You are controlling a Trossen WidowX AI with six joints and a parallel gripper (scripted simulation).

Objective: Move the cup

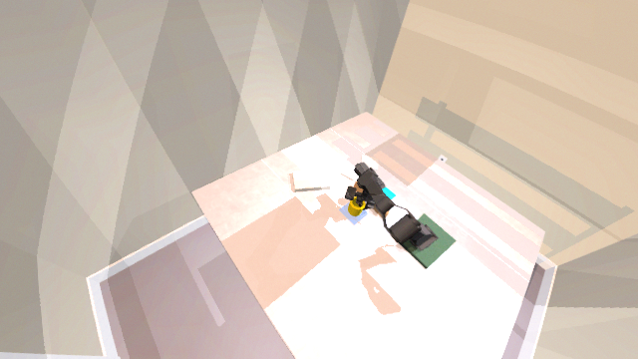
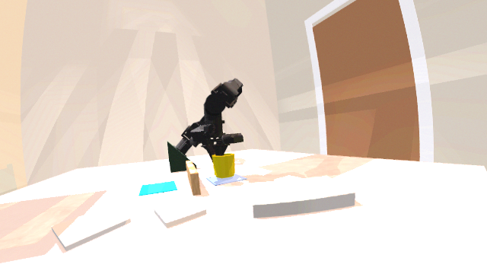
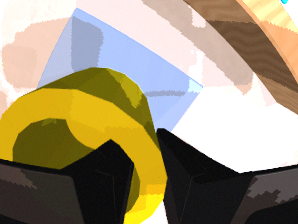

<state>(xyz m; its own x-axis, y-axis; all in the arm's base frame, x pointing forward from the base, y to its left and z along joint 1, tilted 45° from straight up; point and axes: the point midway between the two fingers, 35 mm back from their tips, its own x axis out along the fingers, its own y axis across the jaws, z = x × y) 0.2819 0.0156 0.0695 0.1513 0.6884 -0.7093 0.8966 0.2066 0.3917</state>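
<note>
The yellow cup (image 1: 355, 208) (image 2: 224, 166) (image 3: 100, 107) stands upright on the pale blue pad (image 1: 355, 220) (image 2: 218, 182) (image 3: 130, 55). My gripper (image 2: 218, 154) (image 3: 145, 136) is shut on the cup's wall, with one finger inside the rim and the other outside. The fingers reach down from above. The marbles do not show; the inside of the cup is partly hidden by a finger in the wrist view. The cyan pad (image 1: 389, 193) (image 2: 157, 188) lies beyond the wooden barrier from the cup.
The upright wooden barrier (image 2: 193, 179) (image 3: 237, 32) stands between the two pads. A pale, thick block (image 1: 311, 188) (image 2: 304, 205) lies apart from the pads. Two thin pale slabs, one at left (image 2: 93, 230) and one nearer the barrier (image 2: 180, 215), lie in the foreground of the exterior view.
</note>
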